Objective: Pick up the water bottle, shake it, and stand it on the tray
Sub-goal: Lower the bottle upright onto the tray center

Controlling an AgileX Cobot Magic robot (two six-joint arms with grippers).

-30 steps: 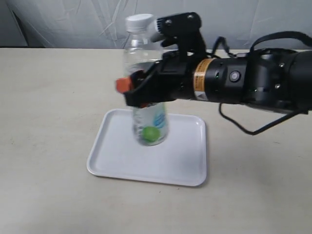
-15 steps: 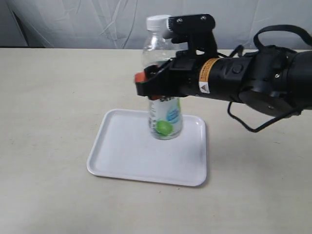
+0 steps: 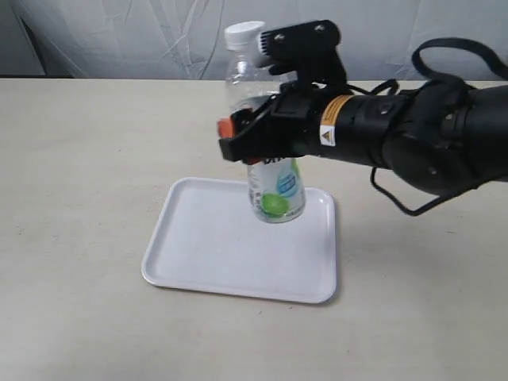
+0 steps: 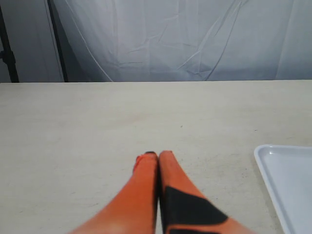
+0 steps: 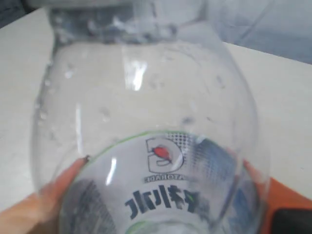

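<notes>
Leaning with its white screw cap toward the left of the exterior view, the small clear plastic water bottle [image 3: 277, 189] is held over the rear part of the flat white rectangular plastic tray [image 3: 210, 250]. Its rounded base hangs clear above the tray's smooth surface. The bottle's label is white, green and light blue with dark characters, and droplets cling inside its clear shoulder [image 5: 146, 97].

The right gripper [image 3: 238, 140] is clamped around the bottle's middle, hiding that band of it. In the right wrist view an orange finger [image 5: 36, 209] presses against each side of the label, and the bottle fills nearly the whole picture, its cap cut off. The black right arm [image 3: 413, 139] reaches in roughly level from the right, carrying a yellow sticker and loose dark cables.

The tray has rounded corners and a low raised rim, and lies on a matte beige tabletop [image 3: 79, 159]. A wrinkled white cloth backdrop [image 3: 119, 32] hangs behind.

The left gripper [image 4: 156, 156] hovers low over bare tabletop, its orange fingers pressed together with nothing between them, and one corner of the tray [image 4: 287, 180] shows beside it.
</notes>
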